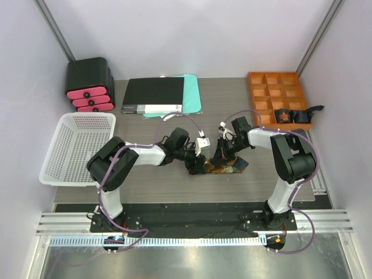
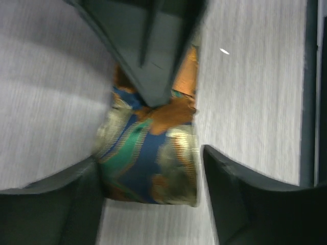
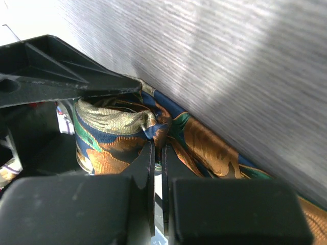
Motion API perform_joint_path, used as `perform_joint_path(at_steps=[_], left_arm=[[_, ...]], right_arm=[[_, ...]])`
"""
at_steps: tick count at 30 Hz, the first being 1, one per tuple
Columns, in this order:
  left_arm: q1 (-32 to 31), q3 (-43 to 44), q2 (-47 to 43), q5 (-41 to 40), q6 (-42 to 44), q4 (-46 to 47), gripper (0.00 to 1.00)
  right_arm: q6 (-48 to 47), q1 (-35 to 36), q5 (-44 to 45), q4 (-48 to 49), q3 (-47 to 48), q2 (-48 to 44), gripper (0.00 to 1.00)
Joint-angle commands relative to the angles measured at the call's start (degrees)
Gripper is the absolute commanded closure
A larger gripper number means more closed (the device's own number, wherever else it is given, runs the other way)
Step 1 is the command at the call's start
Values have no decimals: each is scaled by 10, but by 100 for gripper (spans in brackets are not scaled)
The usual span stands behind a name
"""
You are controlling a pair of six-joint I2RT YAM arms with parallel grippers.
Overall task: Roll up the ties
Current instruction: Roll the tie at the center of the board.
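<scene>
Rolled tie [image 2: 145, 143] sits mid-frame inside the left pincer [image 2: 150, 158], gaping wide around it; right pincer [image 3: 157, 145] is pinched shut on its fabric.

tie [image 1: 224, 167] between left hand [image 2: 153, 190] and right hand [image 3: 156, 145] | basket [image 1: 75, 148] at left | tray [image 1: 278, 99] back right

lab cell: white walls [image 1: 192, 35], aluminium rails [image 1: 192, 222]
</scene>
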Motion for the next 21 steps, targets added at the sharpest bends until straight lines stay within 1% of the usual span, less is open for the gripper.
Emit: perform_joint_path(at_steps=[1,2,4,5,6,7,8,10,11,12,14,17,19,21], left_arm=[[-8,10,10,-14,-30,42,41],[-9,4,9,-17,-26,45,53],[-11,-1,-1,-39,-7,35,64],[-12,0,-4,-50,5,22,72],[-12,1,-9,-66,18,-16,76],[-12,1,-15,-80,37,-34,79],[-14,-3,-29,-112,64,-49,81],[-14,-14,-44,-137,86,-78,82],[-15,-25,-59,-156,104,-88,83],[-18,-28,-63,-167,112,-97,83],[-25,-32,-70,-180,121,-121,84],[-34,-25,-67,-195,133,-148,84],[-45,-18,-54,-214,141,-158,83],[-52,-2,-46,-223,142,-173,82]], right_arm=[[-45,19,128,18,-27,-4,99],[-45,22,123,21,-24,-4,99],[-41,22,116,19,-9,1,99],[-43,21,115,4,0,3,94],[-45,19,113,-5,10,5,91],[-45,15,109,-16,31,4,88],[-45,2,100,-36,42,4,81],[-41,-16,73,-54,70,-4,70],[-40,-32,63,-75,79,-7,58],[-40,-36,36,-86,87,-10,54],[-37,-41,15,-113,101,-17,45],[-10,-41,-29,-117,94,-25,39],[5,-32,-51,-109,85,-25,38],[19,-17,-55,-92,79,-25,38]])
